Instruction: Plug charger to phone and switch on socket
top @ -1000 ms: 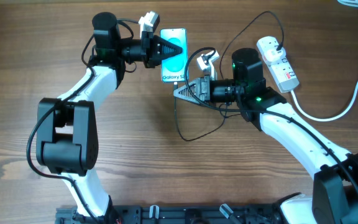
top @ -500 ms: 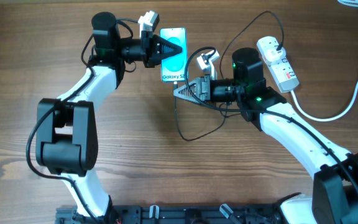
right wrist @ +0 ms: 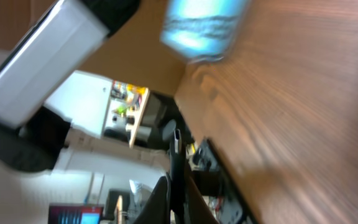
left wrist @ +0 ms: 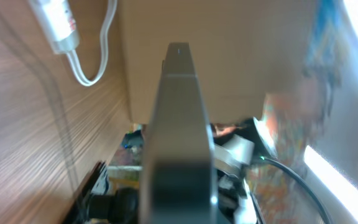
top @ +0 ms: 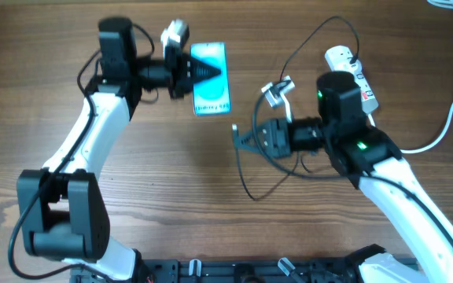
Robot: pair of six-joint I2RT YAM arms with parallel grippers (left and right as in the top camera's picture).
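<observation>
Left gripper (top: 204, 71) is holding the middle of the phone (top: 211, 99). In the left wrist view the phone is showing edge-on as one dark bar, held between its fingers. The phone is being held above the table (top: 163, 181), screen up, with its text strip at the near end.

Right gripper (top: 239, 137) is clenched on the connector end of the charger (top: 247, 185), and the tip is poking out past the fingertips in the right wrist view. It is sitting apart from the phone, off that near end and to one side. The slack is looping over the wood toward the socket (top: 343, 56), which the right arm is partly covering.

Risks, as judged:
- The tip is meeting the port off-line or tilted, and so jamming or skating off the edge.
- The phone is sliding under the push, if the left fingers are only holding it loosely.
- The loop is snagging on the right arm and dragging the plug.
- The wrist views are blurring, which is making fine alignment doubtful.
</observation>
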